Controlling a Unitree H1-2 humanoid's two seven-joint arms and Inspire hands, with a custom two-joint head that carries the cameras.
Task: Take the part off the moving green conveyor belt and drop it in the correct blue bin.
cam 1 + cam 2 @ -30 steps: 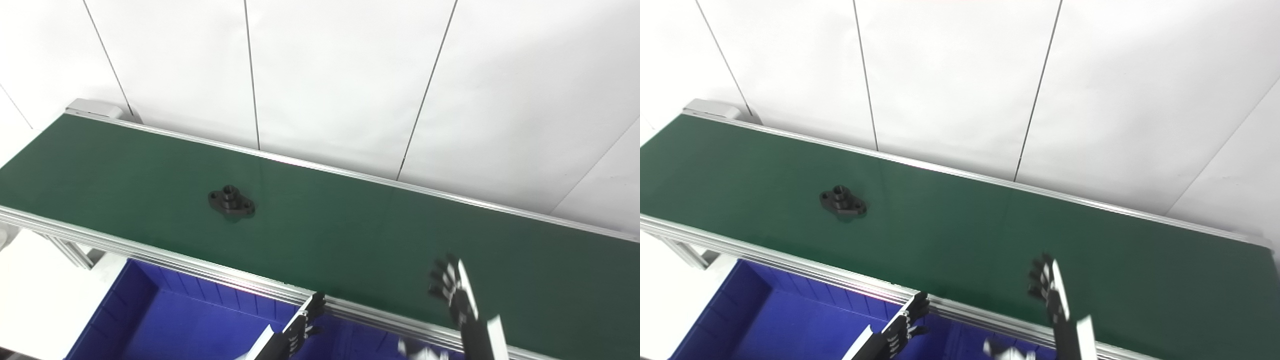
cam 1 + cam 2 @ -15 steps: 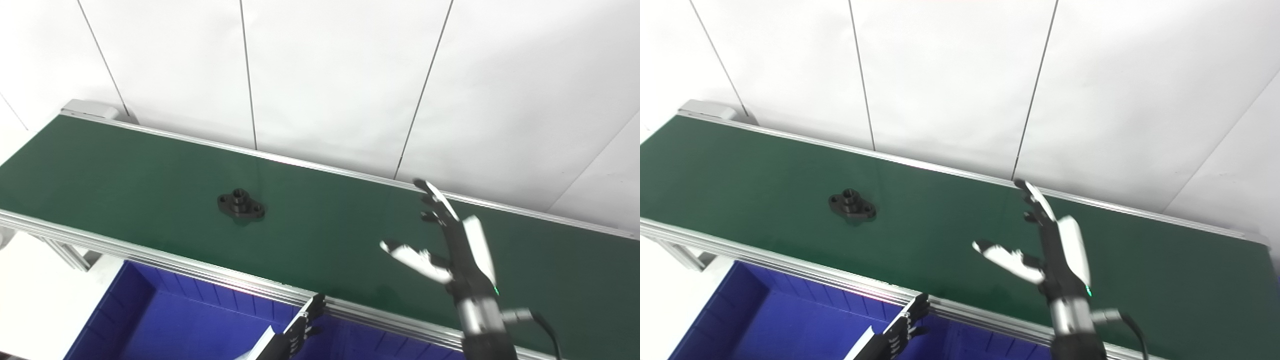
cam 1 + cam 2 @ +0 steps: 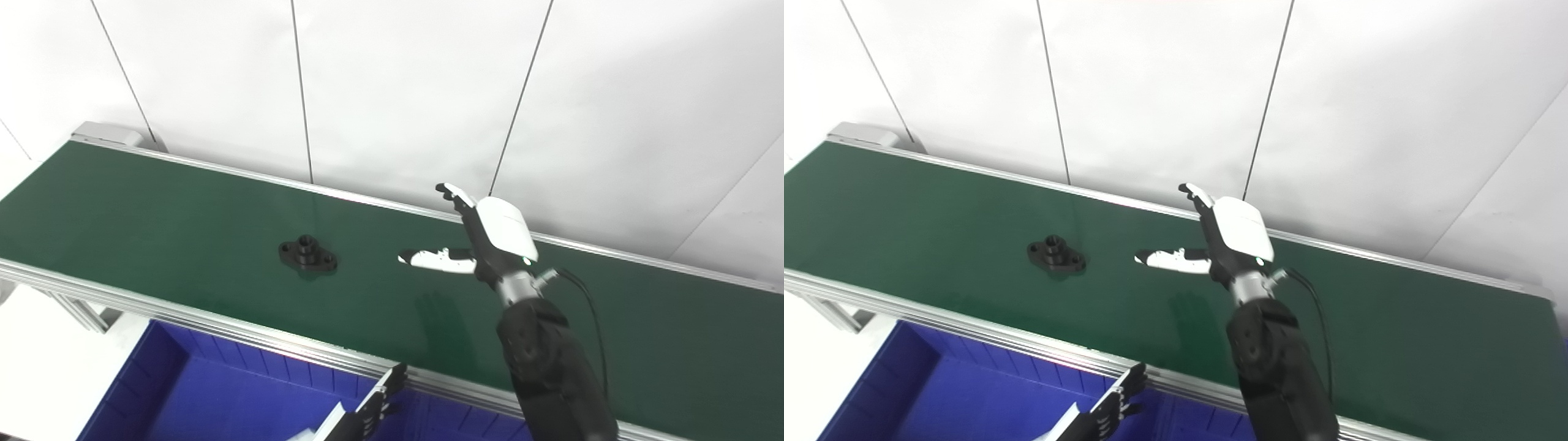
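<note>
A black flanged part [image 3: 308, 255] with a raised hub lies flat on the green conveyor belt [image 3: 153, 208], left of centre. My right hand [image 3: 484, 236] hovers above the belt to the right of the part, open, thumb and fingers spread, holding nothing. My left hand [image 3: 373, 409] is low at the bottom edge, over the blue bin [image 3: 202, 398], fingers apart and empty. The part also shows in the right eye view [image 3: 1056, 254], with the right hand [image 3: 1222, 239] a hand's length to its right.
The belt runs from upper left to lower right between aluminium side rails [image 3: 202, 318]. A white panelled wall [image 3: 398, 92] stands right behind the belt. The blue bin sits below the belt's near rail, with a divider wall [image 3: 331, 422] near my left hand.
My right hand rose from the near rail and swung up and left over the belt towards the part. The part drifted right along the belt. My left hand stayed put.
</note>
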